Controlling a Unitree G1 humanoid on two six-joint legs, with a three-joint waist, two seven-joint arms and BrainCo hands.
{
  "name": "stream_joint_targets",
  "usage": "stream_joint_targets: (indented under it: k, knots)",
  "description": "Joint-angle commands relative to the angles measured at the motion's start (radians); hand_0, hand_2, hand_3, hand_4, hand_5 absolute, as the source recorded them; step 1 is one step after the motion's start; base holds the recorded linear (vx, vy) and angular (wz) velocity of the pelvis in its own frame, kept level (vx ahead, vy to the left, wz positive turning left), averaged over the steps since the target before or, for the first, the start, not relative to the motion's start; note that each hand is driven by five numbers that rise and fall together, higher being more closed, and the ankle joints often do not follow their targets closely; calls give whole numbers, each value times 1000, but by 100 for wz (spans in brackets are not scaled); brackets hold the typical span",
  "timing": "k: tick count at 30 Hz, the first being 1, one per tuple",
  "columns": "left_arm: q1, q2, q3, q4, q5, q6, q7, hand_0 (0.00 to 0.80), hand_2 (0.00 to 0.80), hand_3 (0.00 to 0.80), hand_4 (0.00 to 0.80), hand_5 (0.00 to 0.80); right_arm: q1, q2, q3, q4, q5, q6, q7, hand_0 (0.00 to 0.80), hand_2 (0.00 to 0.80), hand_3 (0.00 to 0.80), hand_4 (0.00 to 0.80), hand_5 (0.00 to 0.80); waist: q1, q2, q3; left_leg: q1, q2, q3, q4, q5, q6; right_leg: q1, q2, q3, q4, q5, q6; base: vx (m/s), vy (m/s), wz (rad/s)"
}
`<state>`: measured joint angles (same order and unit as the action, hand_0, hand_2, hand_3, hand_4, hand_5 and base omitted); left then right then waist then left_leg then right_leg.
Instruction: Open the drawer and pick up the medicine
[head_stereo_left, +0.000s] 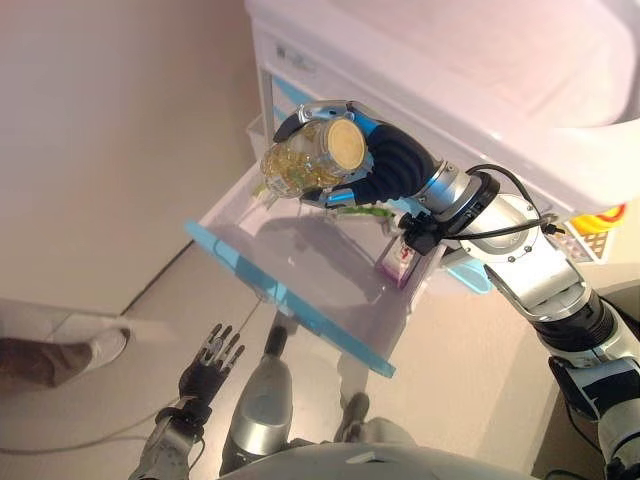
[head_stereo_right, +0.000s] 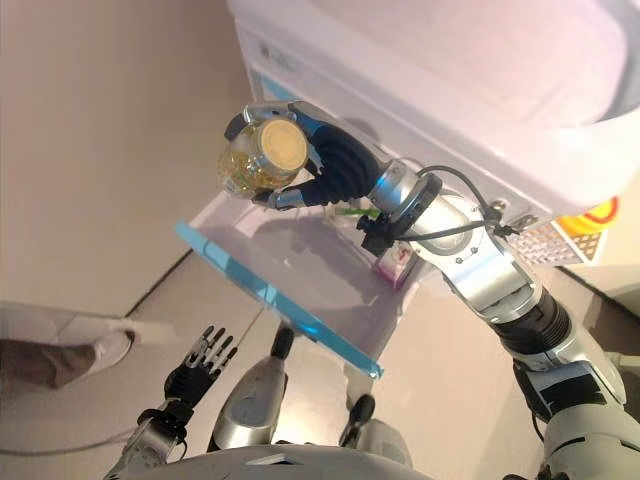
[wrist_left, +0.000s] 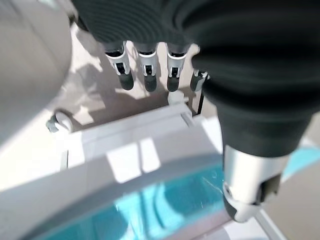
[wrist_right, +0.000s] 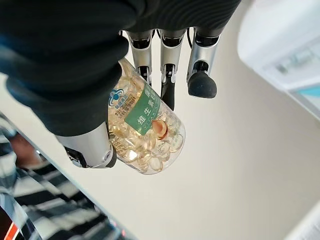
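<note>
The right hand (head_stereo_left: 345, 150) covers much of the medicine bottle (head_stereo_left: 305, 160). Behind its wrist, a green thing and a pink thing in the open drawer (head_stereo_left: 300, 265) are too hidden to name. A person's shoe (head_stereo_left: 55, 355) is cut off at the edge.

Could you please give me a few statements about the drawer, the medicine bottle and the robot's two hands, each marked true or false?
1. The right hand is curled round a clear bottle of yellow capsules. True.
2. The bottle is lying on the floor of the drawer. False: it is held up above the open drawer.
3. The drawer is pulled out. True: its blue front edge sticks out from the cabinet.
4. The left hand grips the drawer's front edge. False: it hangs low beside the drawer with straight fingers, holding nothing.
5. A small pink item lies inside the drawer. True.
</note>
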<state>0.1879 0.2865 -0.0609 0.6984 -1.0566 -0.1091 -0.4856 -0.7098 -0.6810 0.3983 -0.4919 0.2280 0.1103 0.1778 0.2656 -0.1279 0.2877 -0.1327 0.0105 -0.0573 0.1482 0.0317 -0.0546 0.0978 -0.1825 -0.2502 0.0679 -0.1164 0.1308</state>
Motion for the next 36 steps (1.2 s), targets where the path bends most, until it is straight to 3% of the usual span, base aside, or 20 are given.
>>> stream_joint_targets:
  k: [1,6,11,17,21,26,31,36]
  knots:
    - [61,-2,-6,7,54,14,4,0,0,0,0,0,-62,-6,-63,9,116,-3,-72,800,800,800,800,800,-9,25,-96,99,4,-34,-68,-66,33,-34,-22,-8,15,100,0,58,11,-13]
    - [59,-1,26,45,57,44,11,0,0,0,0,0,-101,-21,-126,105,231,45,-194,800,800,800,800,800,-21,26,-132,138,9,-24,-85,-69,30,-11,-23,-14,8,102,-2,46,7,-6]
    - [63,-7,39,79,66,52,10,0,0,0,0,0,-161,-48,-174,238,221,89,-317,800,800,800,800,800,-24,31,-161,163,11,-20,-105,-61,28,8,-27,-27,5,106,0,50,23,-1]
    - [57,-9,46,107,73,60,21,0,0,0,0,0,-277,-106,-156,550,186,193,-437,800,800,800,800,800,-17,30,-186,174,11,-15,-106,-57,26,21,-36,-42,0,113,1,57,25,1]
    - [38,13,41,140,64,64,23,0,0,0,0,0,-410,-162,-60,874,212,212,-409,800,800,800,800,800,4,24,-183,176,6,-21,-96,-59,26,31,-43,-58,4,112,-4,63,24,10]
    - [26,39,35,152,59,78,30,0,0,0,0,0,-497,-173,26,1147,224,219,-369,800,800,800,800,800,28,27,-166,177,-1,-39,-84,-64,26,40,-51,-75,10,110,-6,46,19,4]
    - [27,48,27,142,53,94,42,0,0,0,0,0,-500,-153,65,1283,216,266,-329,800,800,800,800,800,44,40,-147,176,-5,-53,-74,-69,27,46,-61,-84,14,107,-6,25,19,10]
    - [28,46,8,134,45,94,39,0,0,0,0,0,-467,-119,63,1381,181,266,-276,800,800,800,800,800,55,54,-127,172,-9,-65,-60,-76,29,45,-66,-85,24,99,-8,0,0,0]
